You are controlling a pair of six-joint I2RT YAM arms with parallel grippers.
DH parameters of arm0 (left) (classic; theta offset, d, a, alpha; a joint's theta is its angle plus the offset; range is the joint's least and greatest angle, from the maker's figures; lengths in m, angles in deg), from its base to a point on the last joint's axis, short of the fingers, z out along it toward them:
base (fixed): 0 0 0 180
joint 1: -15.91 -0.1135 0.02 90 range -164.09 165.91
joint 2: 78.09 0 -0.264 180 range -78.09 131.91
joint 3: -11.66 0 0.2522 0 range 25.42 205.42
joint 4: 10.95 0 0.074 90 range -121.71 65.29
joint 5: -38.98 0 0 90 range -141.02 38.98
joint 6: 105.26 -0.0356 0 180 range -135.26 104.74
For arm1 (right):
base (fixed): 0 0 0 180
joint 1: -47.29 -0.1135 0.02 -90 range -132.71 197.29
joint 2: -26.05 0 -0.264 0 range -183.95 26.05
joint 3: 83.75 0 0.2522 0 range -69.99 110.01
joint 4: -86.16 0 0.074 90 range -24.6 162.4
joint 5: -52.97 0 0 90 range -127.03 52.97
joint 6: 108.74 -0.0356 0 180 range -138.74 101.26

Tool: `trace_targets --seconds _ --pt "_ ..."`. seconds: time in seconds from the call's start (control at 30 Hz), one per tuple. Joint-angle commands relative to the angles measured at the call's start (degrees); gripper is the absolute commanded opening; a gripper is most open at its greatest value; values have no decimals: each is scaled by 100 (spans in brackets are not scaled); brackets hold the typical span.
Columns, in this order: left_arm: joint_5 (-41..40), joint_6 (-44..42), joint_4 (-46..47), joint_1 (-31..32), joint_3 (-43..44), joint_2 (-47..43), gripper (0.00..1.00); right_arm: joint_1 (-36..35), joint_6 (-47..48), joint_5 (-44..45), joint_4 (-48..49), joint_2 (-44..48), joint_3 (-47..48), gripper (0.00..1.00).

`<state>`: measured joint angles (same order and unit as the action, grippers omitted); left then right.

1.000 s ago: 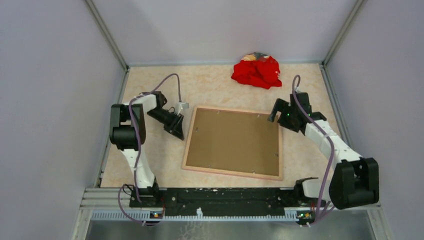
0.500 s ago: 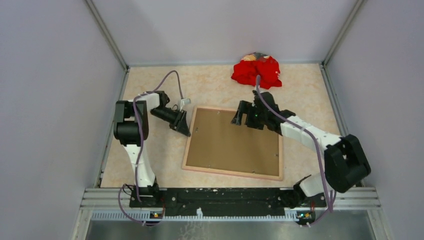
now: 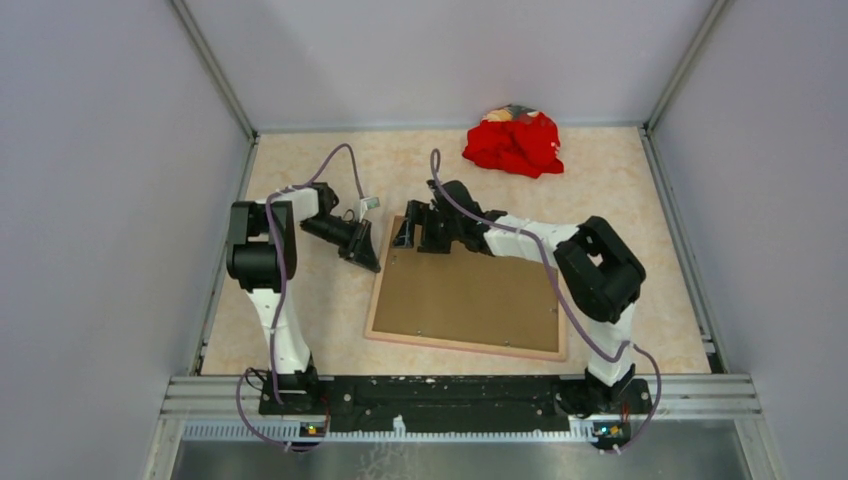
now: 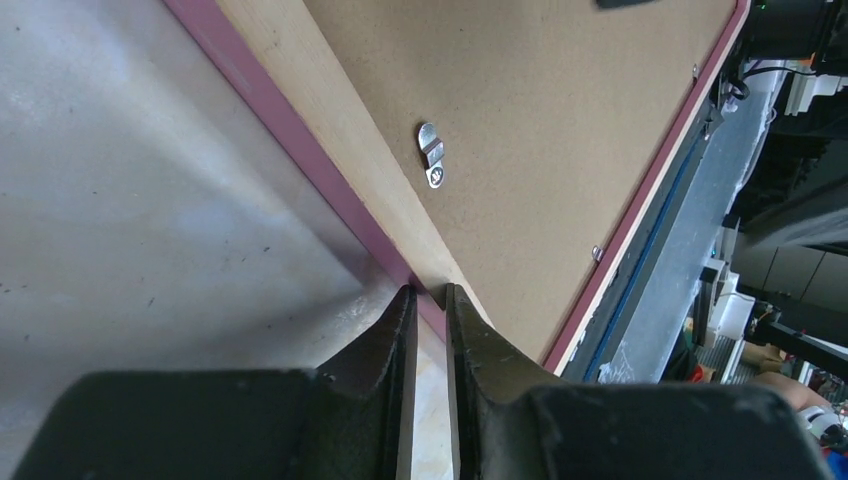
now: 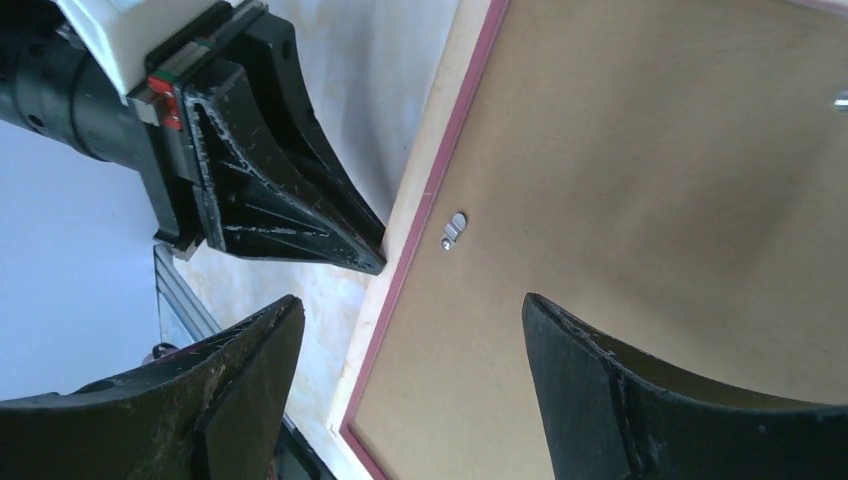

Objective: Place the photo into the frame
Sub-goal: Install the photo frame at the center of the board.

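The frame [image 3: 460, 348] lies back up on the table, its tan wood rim [image 4: 330, 130] around a brown backing board [image 3: 470, 285]. The photo is hidden. My left gripper [image 3: 365, 258] is at the frame's left edge, about midway along. Its jaws [image 4: 428, 295] stand almost together, with the pink rim pinched between the fingertips. My right gripper [image 3: 408, 230] hovers open over the far left corner. In the right wrist view it [image 5: 408, 300] has one finger over the table and the other over the board, straddling the rim [image 5: 420, 200]. My left gripper [image 5: 270, 180] shows there too.
A red cloth heap [image 3: 515, 142] lies at the back of the table, right of centre. Small metal turn clips [image 4: 432, 160] [image 5: 453, 230] hold the backing board. Grey walls close in the table on three sides.
My right arm swung left along the frame's far edge to its far left corner, jaws narrowing slightly. My left jaws closed in on the frame's left rim.
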<state>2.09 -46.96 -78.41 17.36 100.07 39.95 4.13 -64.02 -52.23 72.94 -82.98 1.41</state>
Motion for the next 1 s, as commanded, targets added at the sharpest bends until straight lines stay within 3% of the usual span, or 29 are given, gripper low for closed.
trace_targets --seconds 0.0,0.37,0.97 --pt "-7 -88 290 50 -114 102 20 -202 -236 -193 393 -403 469 79" --pt "-17 -91 280 39 -100 76 18 -365 -567 -360 715 -917 579 72" --pt "-100 -90 336 40 -135 8 17 -369 -685 -429 816 -1360 873 72"
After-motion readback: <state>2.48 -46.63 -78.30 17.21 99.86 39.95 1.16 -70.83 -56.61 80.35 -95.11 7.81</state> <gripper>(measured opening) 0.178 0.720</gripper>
